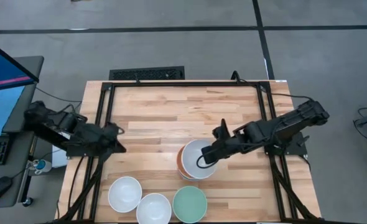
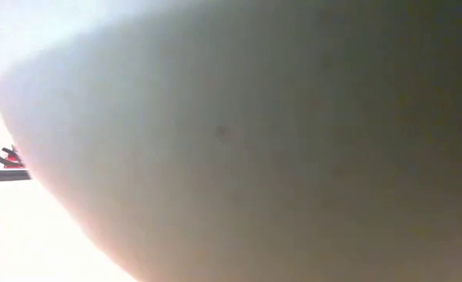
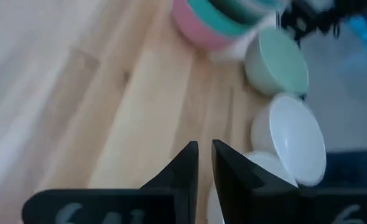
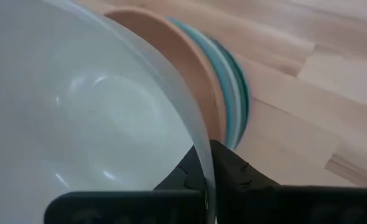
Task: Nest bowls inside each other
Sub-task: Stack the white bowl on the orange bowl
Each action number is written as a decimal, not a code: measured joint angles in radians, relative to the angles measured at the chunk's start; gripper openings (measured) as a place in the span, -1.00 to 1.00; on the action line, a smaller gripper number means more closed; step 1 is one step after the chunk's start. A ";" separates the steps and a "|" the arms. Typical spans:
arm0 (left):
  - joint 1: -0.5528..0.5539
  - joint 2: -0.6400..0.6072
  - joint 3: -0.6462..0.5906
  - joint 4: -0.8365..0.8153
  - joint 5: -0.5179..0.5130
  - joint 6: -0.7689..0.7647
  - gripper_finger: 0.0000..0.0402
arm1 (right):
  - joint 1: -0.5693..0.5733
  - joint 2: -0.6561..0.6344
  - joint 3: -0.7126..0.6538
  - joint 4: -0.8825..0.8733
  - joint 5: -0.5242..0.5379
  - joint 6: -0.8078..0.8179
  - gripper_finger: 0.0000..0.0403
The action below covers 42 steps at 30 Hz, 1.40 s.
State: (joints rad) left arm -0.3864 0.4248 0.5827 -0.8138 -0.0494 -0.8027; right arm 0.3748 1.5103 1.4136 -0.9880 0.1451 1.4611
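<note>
Bowls are sitting in two groups on the wooden table (image 1: 158,112). Going from the left, the left gripper (image 1: 116,138) is moving near the table's left edge, with its fingers nearly closed on nothing. Close to the front edge, a white bowl (image 1: 124,193), a second white bowl (image 1: 154,208) and a mint green bowl (image 1: 190,203) are sitting in a row, each one alone. Behind them the stack (image 1: 185,168) is standing, with orange, pink and turquoise rims peeking out. The right gripper (image 1: 203,160) is pinching the rim of another white bowl (image 1: 201,155) and holding it over that stack.

I think this bowl could go in crooked if it is let go while tipped. It could also slide out, because the fingers are only holding a thin edge. A hard push could shove the whole stack sideways.

I am not seeing any words or labels on the bowls.
</note>
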 joint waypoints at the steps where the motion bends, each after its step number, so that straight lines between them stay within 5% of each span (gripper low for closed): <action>1: -0.032 0.009 0.000 0.001 -0.002 -0.015 -0.82 | 0.000 0.012 0.000 0.009 -0.005 0.004 -0.87; 9: -0.257 0.064 0.000 0.027 -0.070 -0.124 -0.82 | -0.011 0.072 0.001 0.097 -0.014 0.013 -0.91; 20: -0.499 0.131 0.000 0.161 -0.235 -0.232 -0.82 | -0.024 0.082 0.002 0.047 -0.032 0.070 -0.62; 31: -0.589 0.244 0.000 0.159 -0.172 -0.324 -0.82 | -0.009 0.068 0.002 0.154 -0.054 0.093 -0.32; 42: -0.604 0.264 0.000 0.186 -0.251 -0.328 -0.82 | 0.036 0.061 0.002 0.072 -0.044 0.169 0.01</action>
State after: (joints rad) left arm -0.9901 0.6892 0.5827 -0.6277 -0.3006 -1.1310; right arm 0.4104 1.5711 1.4151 -0.9163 0.1014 1.6297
